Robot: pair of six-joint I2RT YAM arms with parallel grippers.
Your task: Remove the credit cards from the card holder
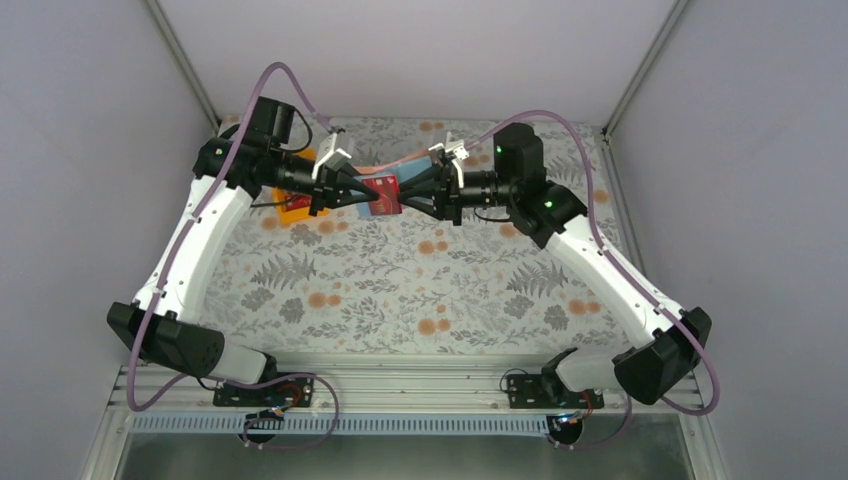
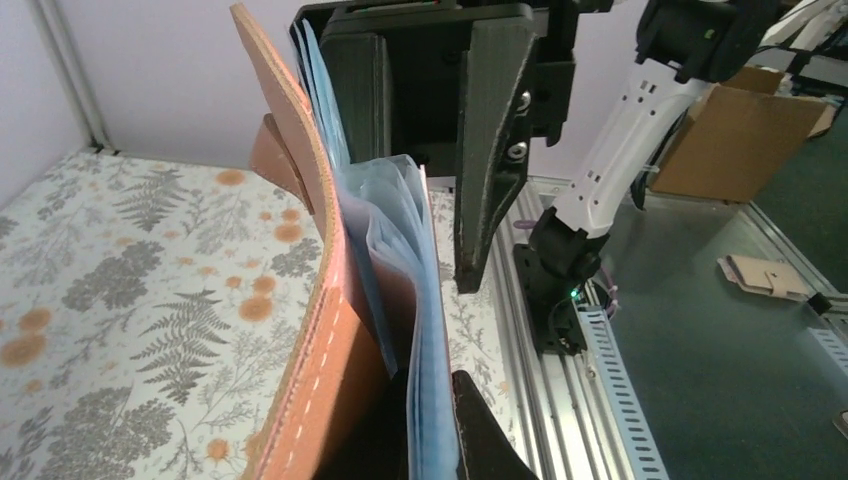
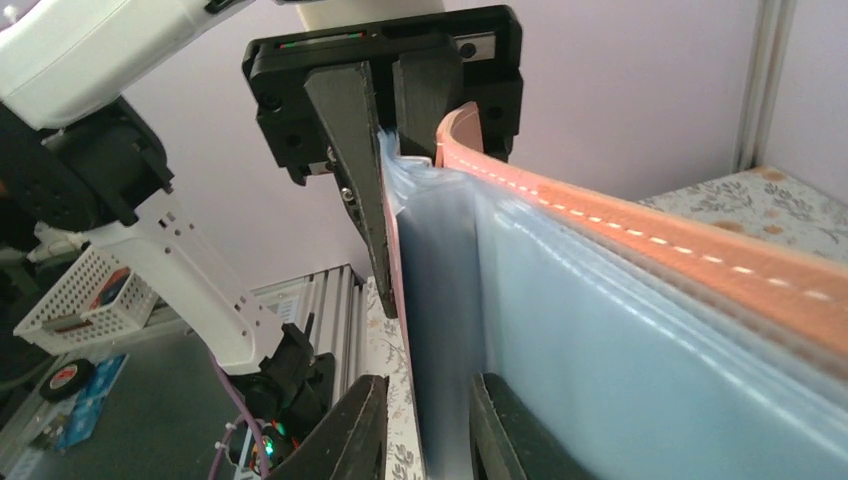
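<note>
As the left gripper (image 1: pixel 366 196) pinches the tan card holder (image 2: pixel 310 300) aloft over the far edge of the table (image 1: pixel 400 290) to steady it, the jaws of the right gripper (image 3: pixel 425 425) straddle its blue sleeves (image 3: pixel 600 330) near a red credit card (image 1: pixel 384 192), likely to draw cards out, though whether they grip I cannot tell.

Card holder (image 1: pixel 405 170) is up off the desk (image 1: pixel 400 290), upper ctr of the top view, w/ the left hand (image 1: pixel 373 197) on its left end and the right hand (image 1: pixel 408 202) on its right (fingertips nearly meet). A card (image 1: pixel 388 189) sits at its lower edge btwn them. Tray (image 1: pixel 296 208) lies on the desk upper left, under the left arm.
</note>
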